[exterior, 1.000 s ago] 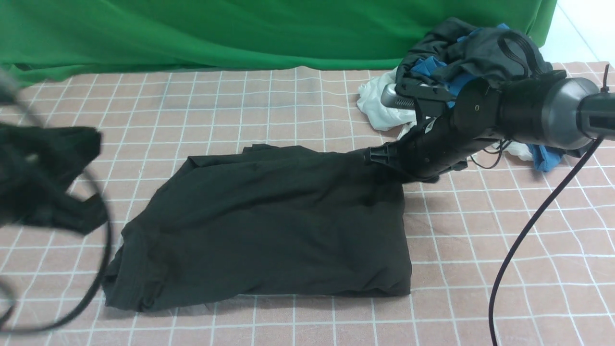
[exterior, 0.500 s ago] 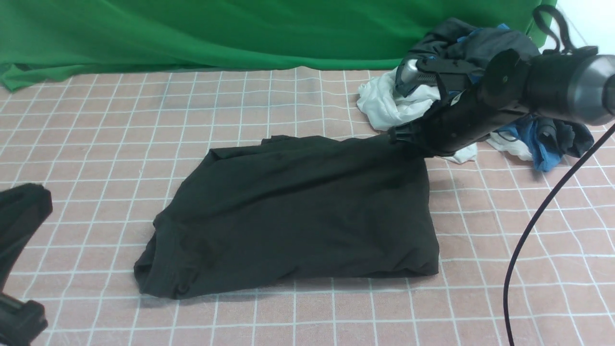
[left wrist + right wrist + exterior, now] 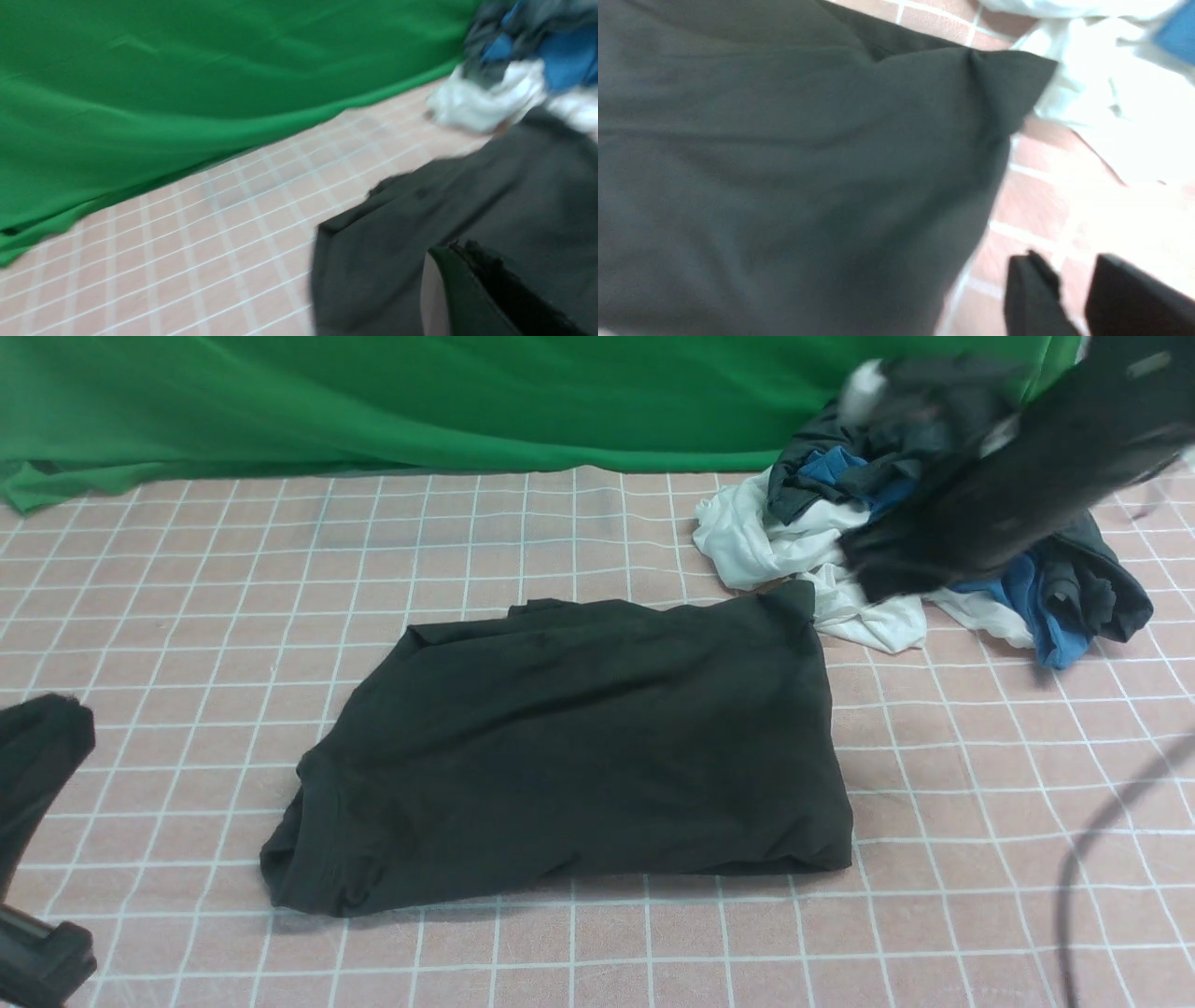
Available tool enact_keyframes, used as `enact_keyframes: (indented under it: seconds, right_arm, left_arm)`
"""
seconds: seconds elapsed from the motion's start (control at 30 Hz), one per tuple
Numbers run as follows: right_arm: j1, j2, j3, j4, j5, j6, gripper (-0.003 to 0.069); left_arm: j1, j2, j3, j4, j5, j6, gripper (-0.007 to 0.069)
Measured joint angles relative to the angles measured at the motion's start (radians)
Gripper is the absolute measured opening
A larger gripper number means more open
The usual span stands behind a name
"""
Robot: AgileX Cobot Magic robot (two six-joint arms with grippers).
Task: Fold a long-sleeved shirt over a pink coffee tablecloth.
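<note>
The long-sleeved shirt (image 3: 569, 747) is black and lies folded into a rough rectangle in the middle of the pink coffee tablecloth (image 3: 980, 859). Its far right corner (image 3: 1008, 79) sticks up slightly beside a white garment. My right gripper (image 3: 878, 579) is blurred and raised above and to the right of that corner. In the right wrist view the right gripper (image 3: 1066, 261) is open, with bare tablecloth showing between the fingers. My left gripper (image 3: 455, 245) is shut and empty, held high at the near left. The left arm (image 3: 37, 756) sits at the near left edge.
A bunched dark grey and blue garment (image 3: 1074, 569) and a white garment (image 3: 775, 541) lie at the far right, just behind the shirt's corner. A green cloth (image 3: 420, 401) hangs along the back. A blurred black cable (image 3: 1092, 840) hangs at the near right.
The right gripper dragged the shirt to the right, then let go of its far right corner and rose up and to the right. The left arm drew back to the near left.
</note>
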Motion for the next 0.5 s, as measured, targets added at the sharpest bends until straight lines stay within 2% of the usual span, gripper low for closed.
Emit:
enact_keyframes:
  seconds: [0.17, 0.37, 0.5]
  right_arm:
    - [0.0, -0.343, 0.197, -0.006, 0.023, 0.01, 0.0133]
    - [0.0, -0.691, 0.436, -0.038, 0.034, 0.118, 0.0109]
    - [0.0, -0.811, 0.58, -0.044, 0.038, 0.175, 0.0097]
  left_arm:
    - [0.0, -0.039, 0.0, -0.114, -0.061, 0.057, 0.0018]
    - [0.0, -0.095, 0.0, -0.142, -0.141, 0.086, 0.0018]
    - [0.0, -0.097, 0.0, -0.149, -0.104, 0.089, 0.0018]
